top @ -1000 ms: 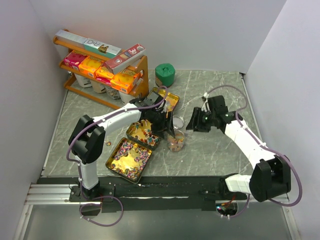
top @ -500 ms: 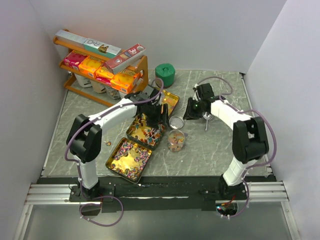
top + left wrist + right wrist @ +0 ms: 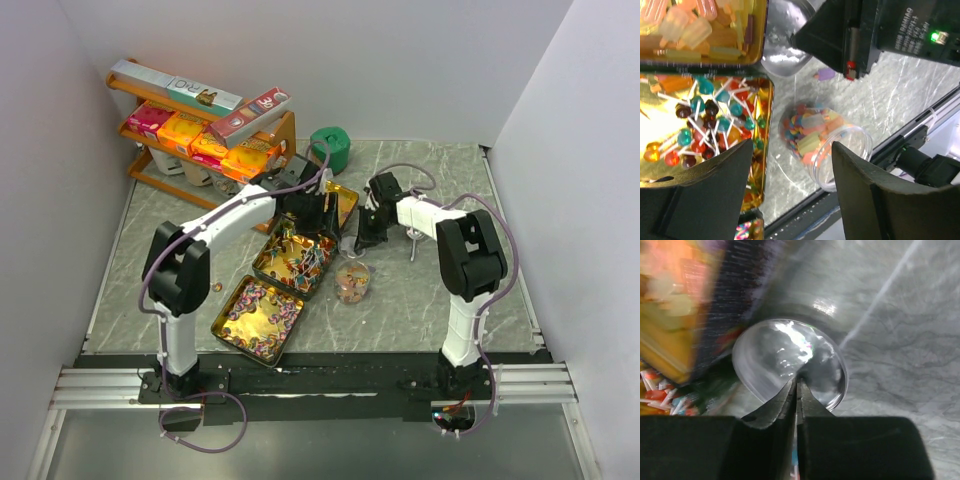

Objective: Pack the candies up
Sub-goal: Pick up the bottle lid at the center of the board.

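Observation:
A clear jar (image 3: 350, 282) part-filled with mixed-colour candies stands on the table; in the left wrist view (image 3: 826, 146) it is ahead of and between my open, empty left fingers. My left gripper (image 3: 312, 215) hovers over the gold tins: lollipops (image 3: 705, 125), orange-yellow candies (image 3: 700, 25), and pink-purple-white candies (image 3: 258, 315). My right gripper (image 3: 363, 235) is shut, its tips (image 3: 796, 382) over a clear round lid (image 3: 790, 357) lying flat by the tins. A thin blue sliver shows between the right fingers; I cannot tell what it is.
An orange rack (image 3: 285, 140) with orange and pink boxes stands at the back left, a green roll (image 3: 328, 148) beside it. A thin metal tool (image 3: 413, 243) lies right of the lid. A loose purple candy (image 3: 826, 75) lies by the lid. Walls close in on three sides.
My right arm has swung left from the table's middle right to the lid beside the tins. My left gripper has drawn back from the jar to above the rear tins.

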You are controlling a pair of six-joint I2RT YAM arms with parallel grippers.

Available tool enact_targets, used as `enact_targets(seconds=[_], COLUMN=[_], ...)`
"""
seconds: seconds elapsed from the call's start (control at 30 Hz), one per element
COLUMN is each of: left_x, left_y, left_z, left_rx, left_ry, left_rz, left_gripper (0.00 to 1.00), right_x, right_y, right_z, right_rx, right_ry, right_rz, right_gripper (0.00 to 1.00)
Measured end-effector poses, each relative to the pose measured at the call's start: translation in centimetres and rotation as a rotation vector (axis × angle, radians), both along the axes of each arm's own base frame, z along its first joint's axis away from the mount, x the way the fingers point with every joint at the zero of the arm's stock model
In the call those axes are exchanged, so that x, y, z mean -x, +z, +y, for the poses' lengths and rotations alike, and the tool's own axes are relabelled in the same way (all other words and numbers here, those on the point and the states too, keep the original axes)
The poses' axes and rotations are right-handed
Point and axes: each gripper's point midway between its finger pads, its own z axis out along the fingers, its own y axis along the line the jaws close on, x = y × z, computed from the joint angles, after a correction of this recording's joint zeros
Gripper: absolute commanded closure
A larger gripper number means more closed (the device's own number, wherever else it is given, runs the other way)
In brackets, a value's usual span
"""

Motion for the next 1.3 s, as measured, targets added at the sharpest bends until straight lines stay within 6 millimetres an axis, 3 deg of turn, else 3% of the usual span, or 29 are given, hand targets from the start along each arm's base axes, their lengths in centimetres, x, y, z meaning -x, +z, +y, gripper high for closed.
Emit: enact_targets(seconds=[0.27,0.47,0.6,0.83,1.3], left_x=[-2.5,-4.9,-6.0,-5.2,-1.8], left_y=[-0.9,-1.4,-2.4,-5.8,-8.0], left_z=[-1.7,-3.7,-4.9,-5.8,-9.6], left_rx=[0.000,0.032,0.040,0.002,0.056], left_ry=[-0.037,-0.056,-0.073,-0.113,-0.271], left_rz=[-0.039,-0.074,-0.088,-0.042,-0.002], left_gripper=[0.32,0.39,0.48,0.52,0.54], right_x=[-0.4,-0.4,-0.4,-0.1,4.4], right_y=[-0.4,-0.6,-0.6,-0.5,-0.5], right_z=[-1.7,-2.7,-2.7,-3.3,-8.1], right_rx=[0.105,0.161,0.163,0.184,0.365], right_ry=[-0.057,-0.082,-0.102,-0.174,-0.324], right_rz=[0.009,0.005,0.010,0.037,0.116], right_gripper=[0.94,0.94,1.00,1.00,1.00])
